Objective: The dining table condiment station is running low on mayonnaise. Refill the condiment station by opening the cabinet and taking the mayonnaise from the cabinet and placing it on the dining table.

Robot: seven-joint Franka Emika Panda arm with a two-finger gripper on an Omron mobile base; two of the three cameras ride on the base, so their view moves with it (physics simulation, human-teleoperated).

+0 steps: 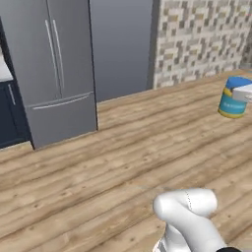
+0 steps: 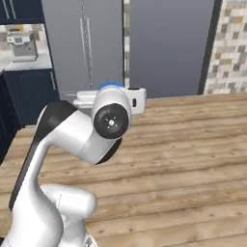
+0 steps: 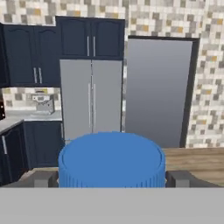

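The gripper (image 3: 112, 178) holds the mayonnaise (image 1: 233, 97) clamped between its fingers (image 3: 43, 178), carried above the wood floor (image 1: 128, 147); the jar looks rigid, squat and probably smooth-sided, so a grip across the body below the ribbed lid (image 3: 112, 159) seems safest; beyond stand a grey fridge (image 3: 91, 98) and navy cabinets (image 3: 89, 39).

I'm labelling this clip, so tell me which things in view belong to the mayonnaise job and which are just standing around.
Part of the job:
- mayonnaise, blue lid, held in the pincer

Just standing around:
- grey fridge
- dark blue upper cabinets above the fridge
- small appliance on the counter
- tiled wall
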